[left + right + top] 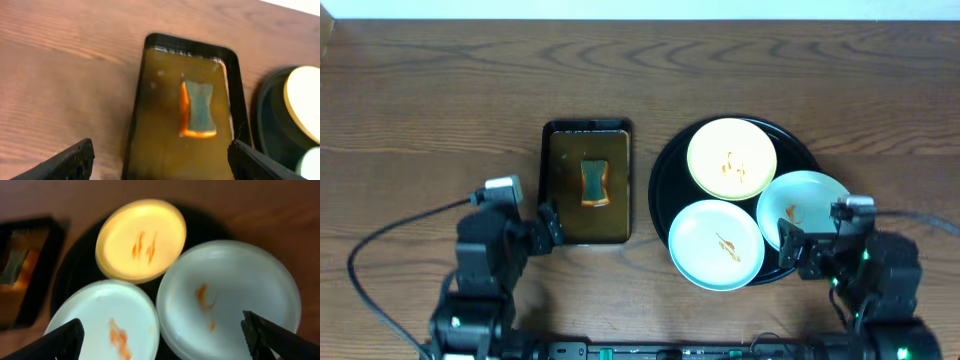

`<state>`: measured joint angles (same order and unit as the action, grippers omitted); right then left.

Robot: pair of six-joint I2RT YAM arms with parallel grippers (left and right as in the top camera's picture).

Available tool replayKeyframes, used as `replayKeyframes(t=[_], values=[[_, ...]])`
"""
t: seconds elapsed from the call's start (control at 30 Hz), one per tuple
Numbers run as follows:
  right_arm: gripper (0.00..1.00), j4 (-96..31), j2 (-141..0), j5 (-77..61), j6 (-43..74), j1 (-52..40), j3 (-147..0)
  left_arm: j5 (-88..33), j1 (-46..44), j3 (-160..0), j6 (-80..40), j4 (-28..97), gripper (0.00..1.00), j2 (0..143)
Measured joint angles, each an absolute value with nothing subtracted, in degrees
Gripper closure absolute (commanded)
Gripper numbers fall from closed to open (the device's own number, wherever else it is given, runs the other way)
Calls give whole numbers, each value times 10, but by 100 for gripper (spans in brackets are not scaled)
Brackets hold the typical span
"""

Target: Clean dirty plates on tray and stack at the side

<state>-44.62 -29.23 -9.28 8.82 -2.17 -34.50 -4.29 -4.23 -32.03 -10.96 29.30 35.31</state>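
Tabletop (420, 90): brown wood grain, bearing everything.
Tray (665, 170): black, round, glossy, carrying all three plates.
Yellow plate (731, 158): lying rearmost, showing orange streaks.
Left mint plate (716, 244): lying frontmost, smeared orange.
Right mint plate (805, 205): smeared, overhanging the rim.
Left gripper (160, 162): hanging spread over rectangular tray (150, 125).
Right gripper (167, 337): hanging spread over both mint plates.

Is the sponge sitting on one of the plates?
No, the sponge lies in the brownish liquid inside the rectangular tray, apart from the round black tray.

No text, label or number can be read — anywhere.
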Motion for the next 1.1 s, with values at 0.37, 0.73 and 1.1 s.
replayKeyframes(t=[0.37, 0.73, 1.1], values=[[1, -529, -503, -208, 100, -22, -432, -78, -42, -473, -114, 423, 14, 547], [32, -572, -598, -229, 118, -22, -432, -87, -42, -473, -127, 373, 14, 586], [52, -537, -653, -216, 159, -22, -387, -106, -96, -474, -135, 284, 16, 671]])
